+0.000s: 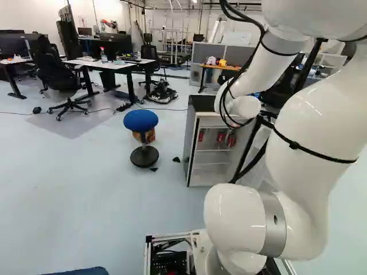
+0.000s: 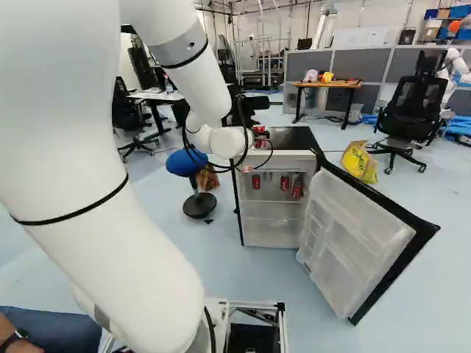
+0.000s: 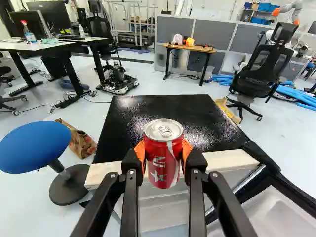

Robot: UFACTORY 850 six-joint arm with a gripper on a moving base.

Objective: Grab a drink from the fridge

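In the wrist view, your gripper (image 3: pixel 163 155) is closed on a red can (image 3: pixel 162 140), an orange pad (image 3: pixel 187 152) bearing on each side. The can looks upright, near the front edge of the fridge's black top (image 3: pixel 168 118). Judging by this, the pick is done and what calls for care is carrying the drink clear. Hold a steady squeeze: enough to stop it slipping, not so much that the thin wall dents. Keep the lid level, and gain room from that front edge before you swing or lower.

In the left base view, the arm (image 1: pixel 298 117) reaches to the fridge (image 1: pixel 202 103), with a blue stool (image 1: pixel 141 120) beyond the fridge's far side from the arm. Black cables (image 1: pixel 252 63) loop at the wrist; turn it slowly so they don't snag.

In the right base view, the door (image 2: pixel 360 239) stands wide open and more red cans (image 2: pixel 285 183) sit inside. Back off straight towards the base, I'd say, rather than sweeping across that door.
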